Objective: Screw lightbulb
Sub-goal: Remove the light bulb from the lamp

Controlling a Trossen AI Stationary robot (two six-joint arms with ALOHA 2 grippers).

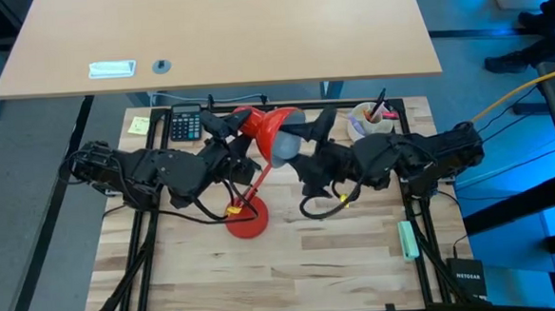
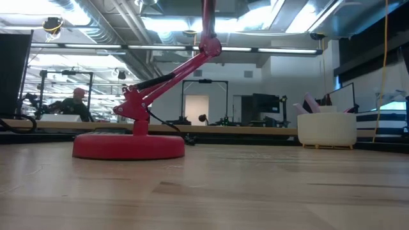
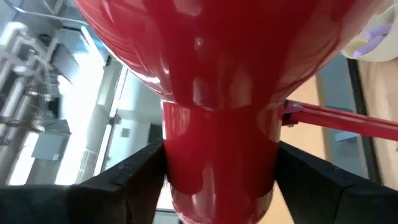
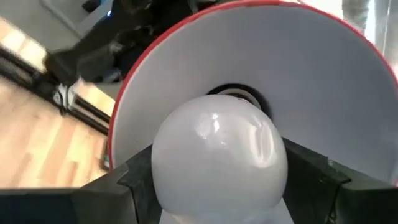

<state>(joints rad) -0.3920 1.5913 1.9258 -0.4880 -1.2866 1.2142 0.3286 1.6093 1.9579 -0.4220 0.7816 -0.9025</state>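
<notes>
My left jaws [image 3: 217, 180] clamp the lamp's [image 1: 249, 222] neck behind the shade [image 4: 298, 74]. My right jaws [image 4: 217, 193] grip the lightbulb [image 4: 217, 155] at the shade's socket, seemingly barely threaded; next, turn it.

The round base of the red metal desk lamp [image 1: 247, 220] is set near the middle of the light wooden table [image 1: 312, 277], and its thin jointed arm [image 1: 257, 182] is leaned up and back to the cone-shaped red shade [image 1: 265, 128], which is held above the table's rear middle. The shade's narrow neck [image 3: 217, 155] is clamped between the fingers of the left gripper [image 1: 236, 129], reached in from the left. The small white rounded lightbulb [image 4: 217, 152] is held in the right gripper [image 1: 301, 149] from the right, with its base placed inside the shade's mouth at the socket. Behind the left arm a dark calculator [image 1: 186, 124] and a yellow sticky note [image 1: 139, 125] are laid. A white cup of pens [image 1: 370, 120] is stood at the rear right. A green block [image 1: 408, 240] is laid near the right edge.
</notes>
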